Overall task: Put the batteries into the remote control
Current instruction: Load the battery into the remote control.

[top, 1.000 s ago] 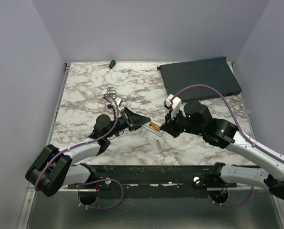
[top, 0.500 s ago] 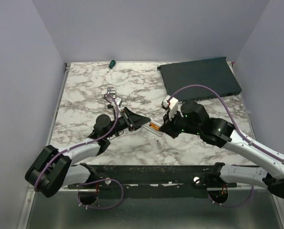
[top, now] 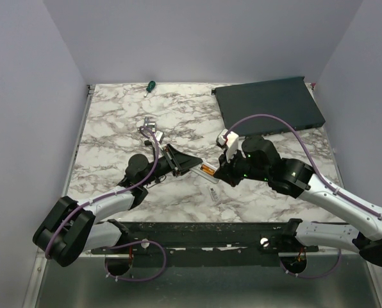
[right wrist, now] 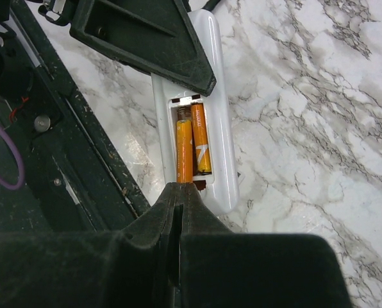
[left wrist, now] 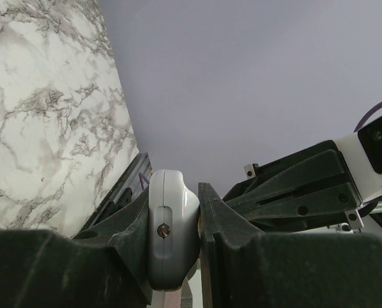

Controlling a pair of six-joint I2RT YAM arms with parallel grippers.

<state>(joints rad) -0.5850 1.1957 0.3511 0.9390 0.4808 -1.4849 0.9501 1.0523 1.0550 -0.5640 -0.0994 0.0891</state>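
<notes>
Marble-patterned bench (top: pixel 114 128) fills the floor of a plain lilac-walled enclosure. Its biggest load is the dark flat box (top: pixel 268 106) in the far right corner.

Both arms reach in from the near edge and meet around the middle of the bench. The left gripper (top: pixel 181 163) is clamped across the remote control (right wrist: pixel 220 115), holding it with its open battery bay facing up. The left wrist view shows the rounded white body squeezed between the two fingers. The right gripper (right wrist: pixel 180 192) has its fingers pressed together with nothing between them. Its joined tips sit at the near end of the bay.

A silver bracket (top: pixel 149 124) lies toward the far left, and a green-handled screwdriver (top: pixel 150 85) lies at the far edge. A small white piece (top: pixel 215 192), possibly the bay cover, lies toward the near edge.

The batteries (right wrist: pixel 192 144) lie side by side in the bay. The left battery (right wrist: pixel 184 151) touches the fingertips, while the right battery (right wrist: pixel 201 144) looks seated.

The step in hand seems to be seating the left cell. Push gently along its length against the spring, then press down, with the left grip firm so the remote cannot twist. Avoid nudging the neighbouring cell out.
</notes>
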